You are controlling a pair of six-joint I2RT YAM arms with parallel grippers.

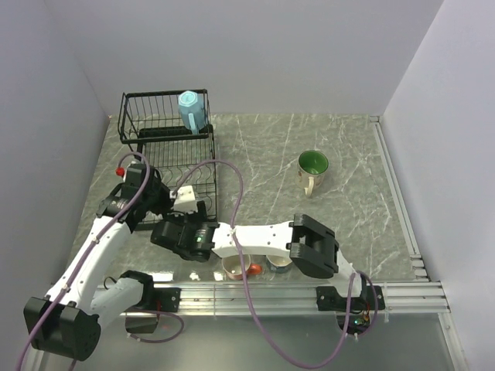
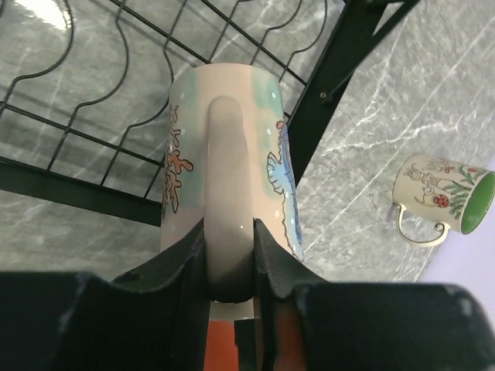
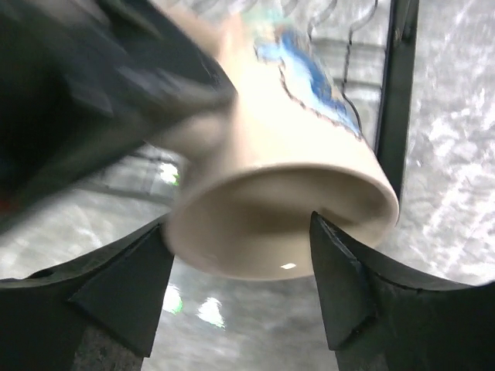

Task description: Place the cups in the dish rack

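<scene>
Cream mug (image 2: 224, 154), blue and orange print, hangs by the rack's (image 1: 174, 134) lower tier, its handle pinched by the left gripper (image 2: 230, 239). Right gripper (image 3: 240, 232) jaws stand apart, flanking its rim. Upper basket holds a light blue mug (image 1: 192, 110). Green-lined mug (image 1: 312, 170) sits on the table (image 1: 348, 224).

My white left arm (image 1: 91, 261) reaches forward from its base, and its black two-finger left gripper (image 2: 230, 230) is pinched tight on the handle of a cream mug (image 2: 224, 124). My white right arm (image 1: 263, 238) lies folded low across to the left. Its black right gripper (image 3: 238, 226) has the jaws spread wide.
</scene>
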